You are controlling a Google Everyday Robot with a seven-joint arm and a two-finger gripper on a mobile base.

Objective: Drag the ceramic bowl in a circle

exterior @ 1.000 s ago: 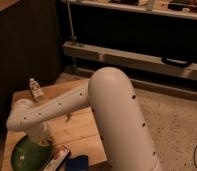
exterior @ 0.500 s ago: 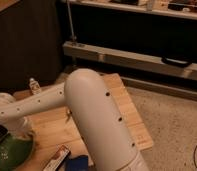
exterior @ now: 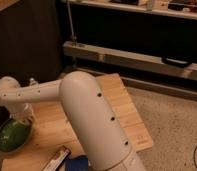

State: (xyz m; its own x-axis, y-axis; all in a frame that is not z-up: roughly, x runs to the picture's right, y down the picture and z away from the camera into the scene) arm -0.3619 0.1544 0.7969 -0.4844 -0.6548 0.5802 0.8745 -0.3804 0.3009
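The ceramic bowl (exterior: 12,136) is wide, shallow, glossy green with a pale rim. It hangs over the left edge of the wooden table (exterior: 117,107), near the front corner. My white arm (exterior: 84,117) reaches left across the table. Its wrist ends right above the bowl's far right rim. The gripper (exterior: 23,119) is down at that rim, mostly hidden behind the wrist and the bowl's edge. No white cup shows.
A small bottle (exterior: 31,81) stands behind the arm at the table's back left. A snack bar (exterior: 57,160) and a blue object (exterior: 74,164) lie at the front edge. A dark shelf unit (exterior: 142,55) stands behind, and speckled floor (exterior: 172,125) lies to the right.
The arm has swung left across the table. The green bowl has moved with it, first left toward the table's edge, then a little toward the back.
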